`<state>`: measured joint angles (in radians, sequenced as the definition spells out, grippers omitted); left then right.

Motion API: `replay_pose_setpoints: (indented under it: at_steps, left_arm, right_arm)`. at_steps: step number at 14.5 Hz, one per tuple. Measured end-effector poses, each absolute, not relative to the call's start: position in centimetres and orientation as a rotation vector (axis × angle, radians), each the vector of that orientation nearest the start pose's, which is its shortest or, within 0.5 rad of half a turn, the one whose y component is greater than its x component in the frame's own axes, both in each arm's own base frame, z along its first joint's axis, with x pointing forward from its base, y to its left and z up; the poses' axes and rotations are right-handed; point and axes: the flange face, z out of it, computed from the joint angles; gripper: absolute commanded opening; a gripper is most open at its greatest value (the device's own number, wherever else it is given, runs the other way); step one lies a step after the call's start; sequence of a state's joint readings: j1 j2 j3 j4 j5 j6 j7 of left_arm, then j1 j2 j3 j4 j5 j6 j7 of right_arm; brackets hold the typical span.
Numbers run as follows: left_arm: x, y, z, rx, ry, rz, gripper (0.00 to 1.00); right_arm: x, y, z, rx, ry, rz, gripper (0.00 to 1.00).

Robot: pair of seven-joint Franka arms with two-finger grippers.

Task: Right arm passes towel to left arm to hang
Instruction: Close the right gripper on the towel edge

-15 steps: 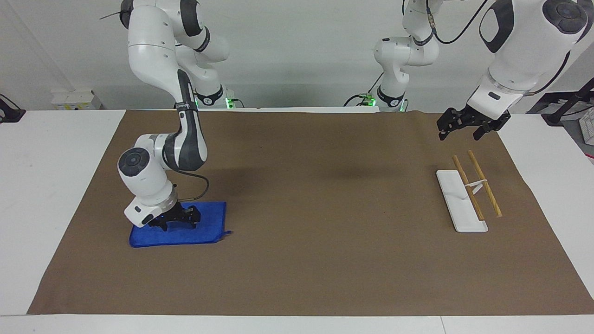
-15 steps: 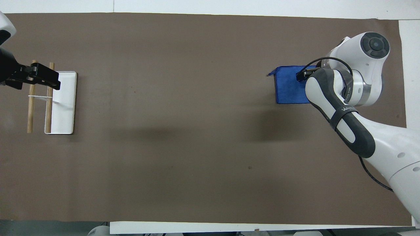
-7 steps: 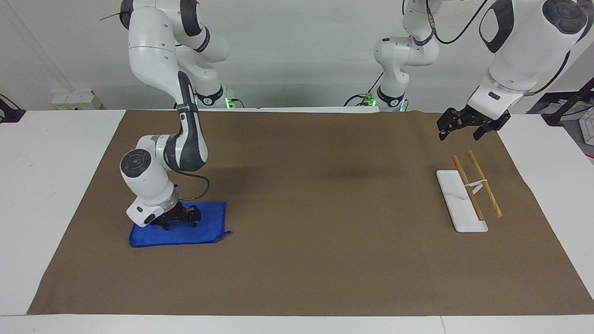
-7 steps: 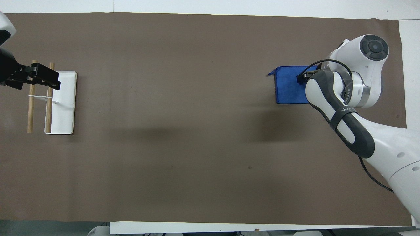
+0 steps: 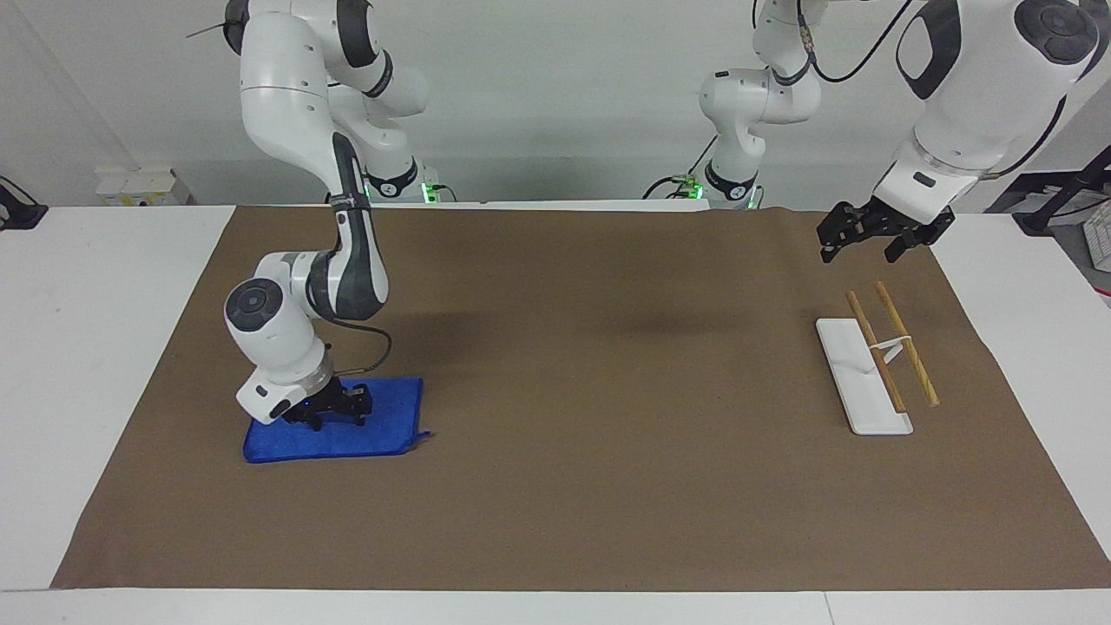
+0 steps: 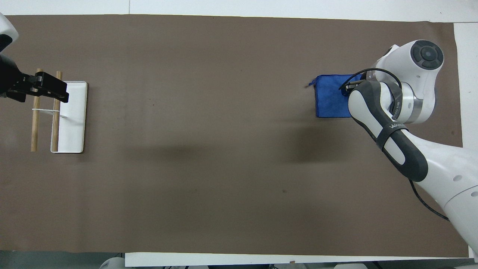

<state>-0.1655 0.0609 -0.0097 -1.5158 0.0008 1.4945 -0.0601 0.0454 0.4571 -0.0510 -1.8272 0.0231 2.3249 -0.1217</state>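
The blue towel point(image 5: 392, 424) lies flat on the brown mat at the right arm's end of the table; it also shows in the overhead view point(image 6: 329, 101). My right gripper point(image 5: 337, 422) is down on the towel's middle and closing on it, with the wrist tilted over it. In the overhead view the right arm's forearm hides most of that gripper point(image 6: 348, 88) and part of the towel. My left gripper point(image 5: 859, 253) is open and empty, and waits in the air over the rack; it also shows in the overhead view point(image 6: 42, 88).
A towel rack with a white base point(image 5: 846, 369) and two wooden rods point(image 5: 907, 356) stands at the left arm's end of the table, also seen in the overhead view point(image 6: 73, 127). The brown mat point(image 5: 608, 417) covers the table.
The right wrist has sunk slightly and the towel's edge toward the table's middle has drawn in a little toward the gripper. The left arm has not moved.
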Motion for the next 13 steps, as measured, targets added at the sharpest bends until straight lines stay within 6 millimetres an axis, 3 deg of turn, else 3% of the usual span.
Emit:
replay_pose_setpoints:
  at_steps: [1,3,8,13]
  left_arm:
    - [55.6,-9.8,61.0,-3.124,0.18,0.128,0.98]
    - [55.6,-9.8,61.0,-3.124,0.18,0.128,0.98]
    - [55.6,-9.8,61.0,-3.124,0.18,0.128,0.98]
    - [55.7,-9.8,61.0,-3.124,0.18,0.126,0.96]
  right_arm:
    - [65.0,-0.1,29.0,-3.144,-0.167,-0.067,0.13]
    - [65.0,-0.1,29.1,-3.144,-0.167,-0.068,0.02]
    - [65.0,0.2,29.8,-3.139,-0.172,0.01,0.0]
    - [66.1,1.7,35.5,-3.066,-0.078,0.178,0.0]
